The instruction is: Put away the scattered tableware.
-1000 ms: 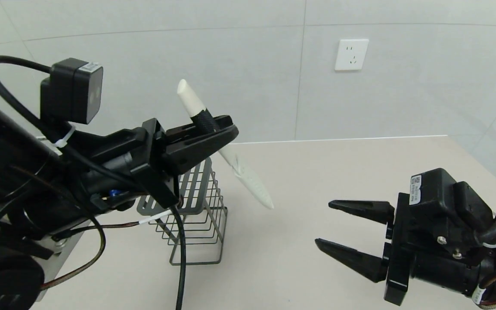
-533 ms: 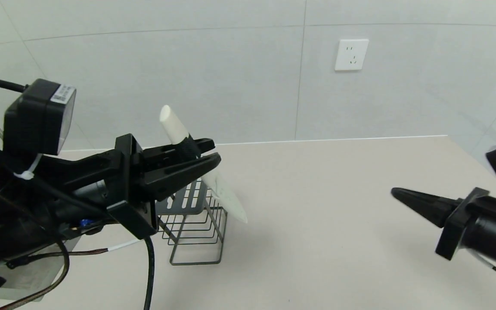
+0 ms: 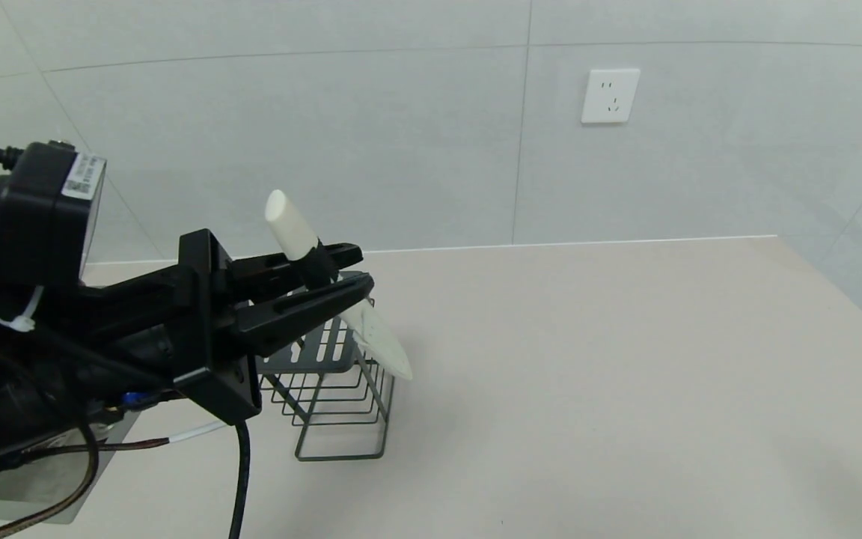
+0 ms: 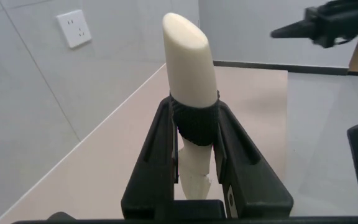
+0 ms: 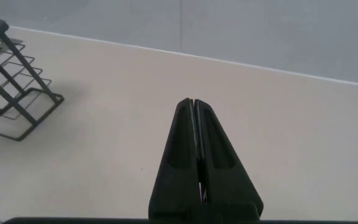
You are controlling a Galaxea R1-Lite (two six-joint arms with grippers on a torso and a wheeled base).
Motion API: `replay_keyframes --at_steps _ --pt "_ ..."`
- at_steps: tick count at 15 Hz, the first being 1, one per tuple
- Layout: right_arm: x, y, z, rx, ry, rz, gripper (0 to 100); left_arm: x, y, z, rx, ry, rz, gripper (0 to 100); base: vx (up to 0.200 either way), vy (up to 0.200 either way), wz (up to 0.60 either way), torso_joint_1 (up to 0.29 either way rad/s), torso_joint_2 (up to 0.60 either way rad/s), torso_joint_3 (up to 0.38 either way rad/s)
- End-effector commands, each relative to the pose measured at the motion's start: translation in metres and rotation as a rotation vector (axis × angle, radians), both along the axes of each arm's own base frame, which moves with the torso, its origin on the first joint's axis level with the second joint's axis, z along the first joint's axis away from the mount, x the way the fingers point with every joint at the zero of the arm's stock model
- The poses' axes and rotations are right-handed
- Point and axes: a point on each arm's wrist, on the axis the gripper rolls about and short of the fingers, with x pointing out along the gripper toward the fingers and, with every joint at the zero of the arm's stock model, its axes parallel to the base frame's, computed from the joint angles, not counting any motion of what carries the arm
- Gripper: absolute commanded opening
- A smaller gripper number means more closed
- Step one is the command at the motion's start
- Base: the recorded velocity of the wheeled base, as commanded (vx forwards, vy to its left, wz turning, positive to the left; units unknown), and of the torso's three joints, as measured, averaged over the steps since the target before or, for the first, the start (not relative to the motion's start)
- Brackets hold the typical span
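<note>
A white knife [image 3: 290, 227] with a black band on its handle is clamped in my left gripper [image 3: 356, 271], which is shut on that band. The knife tilts, handle up, and its blade [image 3: 384, 348] points down beside the top of a dark wire rack [image 3: 337, 419] on the beige table [image 3: 588, 374]. In the left wrist view the knife handle [image 4: 188, 62] rises between the left gripper [image 4: 194, 115] fingers. My right gripper [image 5: 194, 107] is shut on nothing and hangs over bare table, with the rack [image 5: 11, 93] well off to one side. The left wrist view shows the right gripper [image 4: 291, 28] far away.
A tiled wall with a white socket [image 3: 610, 95] stands behind the table. A grey metal sink is set in the table by the rack at the near left. The table's right edge [image 3: 835, 292] runs diagonally.
My left gripper carried the knife left and down, closer to the rack's top. The right arm drew back to the right, out of the head view, and its fingers went from open to shut.
</note>
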Motion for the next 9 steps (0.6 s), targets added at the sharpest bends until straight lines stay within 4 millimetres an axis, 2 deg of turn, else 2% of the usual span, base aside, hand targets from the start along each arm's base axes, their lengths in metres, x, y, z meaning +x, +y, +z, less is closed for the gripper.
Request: replay_keyframes --at_steps 1,3,5,6,9 --pt "-0.059 -0.008 -0.043 -0.03 -0.076 -0.053 0 -0.003 0.002 0.003 0.0 -0.002 0.002 0 0.0 0.0 0.0 0.0 0.0 0.0" --pt "-0.071 -0.009 -0.064 -0.035 -0.038 -0.063 0 -0.004 0.005 0.004 0.003 0.004 0.014 0 0.0 0.0 0.0 0.0 0.0 0.0" --pt "-0.076 -0.008 -0.078 -0.027 -0.035 -0.145 0 -0.001 0.014 0.008 0.006 -0.017 0.062 0 0.0 0.0 0.0 0.0 0.0 0.0" --pt "-0.074 -0.008 -0.092 -0.039 0.1 -0.148 0 0.003 0.02 0.017 -0.003 -0.046 0.094 0 0.0 0.0 0.0 0.0 0.0 0.0" --pt "-0.074 -0.009 -0.094 -0.002 0.126 -0.22 0 -0.002 0.029 0.034 -0.012 -0.075 0.127 0 0.0 0.0 0.0 0.0 0.0 0.0"
